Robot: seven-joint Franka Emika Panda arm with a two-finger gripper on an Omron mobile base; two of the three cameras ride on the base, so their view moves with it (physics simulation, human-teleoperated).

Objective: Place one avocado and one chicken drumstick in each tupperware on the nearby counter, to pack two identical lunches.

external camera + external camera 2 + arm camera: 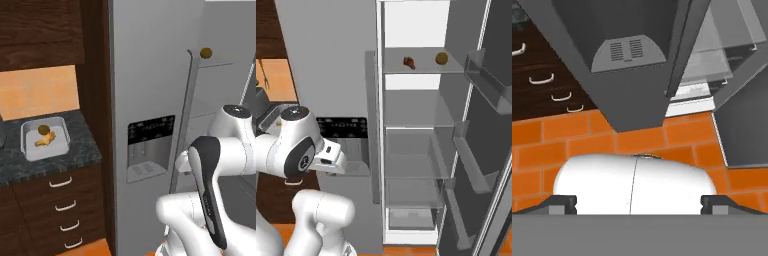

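From behind-left of the arm we look forward and down at the fridge (150, 100) door front, worktop (50, 160) off to the side, mid distance. From behind-right we face the same fridge (416, 125), into its open shelves. Both share the fridge's closed door with the dispenser (149, 147) and the arm. The hand camera looks down past the wide-set jaws at the orange floor (572, 145), with the fridge's bottom beyond the jaws, close.

A kitchen: open fridge (416, 150), stone counter (50, 160), wood drawers (62, 210).
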